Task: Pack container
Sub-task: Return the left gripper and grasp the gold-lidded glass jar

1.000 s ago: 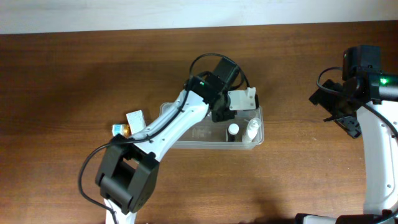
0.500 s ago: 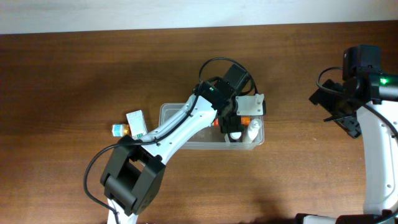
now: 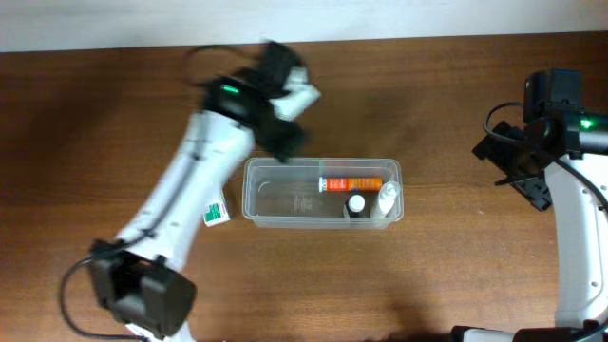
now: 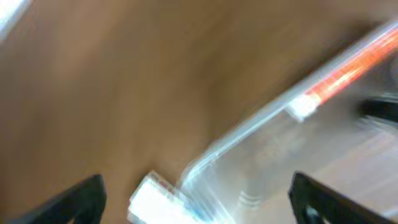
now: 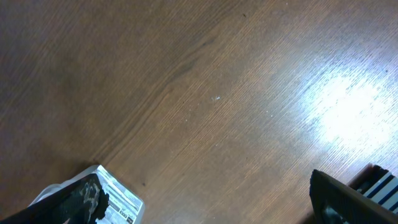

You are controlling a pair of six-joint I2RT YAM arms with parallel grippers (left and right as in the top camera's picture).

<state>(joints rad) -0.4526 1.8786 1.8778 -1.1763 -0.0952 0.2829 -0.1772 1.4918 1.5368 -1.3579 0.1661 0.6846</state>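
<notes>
The container point(image 3: 275, 202) is a clear rectangular tub at the table's middle. In its right half lie an orange-red tube point(image 3: 356, 182), a small white-capped bottle point(image 3: 356, 203) and a white bottle point(image 3: 387, 198). My left gripper point(image 3: 285, 142) is blurred, just above the tub's back-left corner, open and holding nothing. The left wrist view, also blurred, shows the container's corner point(image 4: 249, 155), the tube point(image 4: 348, 68) and a white carton point(image 4: 155, 199) between my spread fingertips point(image 4: 74, 199). My right gripper point(image 3: 516, 171) hangs open at the far right over bare wood.
A white-and-green carton point(image 3: 217, 214) lies on the table left of the tub, partly under my left arm. In the right wrist view a white printed label point(image 5: 118, 198) sits beside one finger point(image 5: 74, 199). The table's back edge runs along the top.
My left gripper opened over the tub and left the orange-red tube inside. The left arm then swung up and to the left, away from the container. The right arm has not moved.
</notes>
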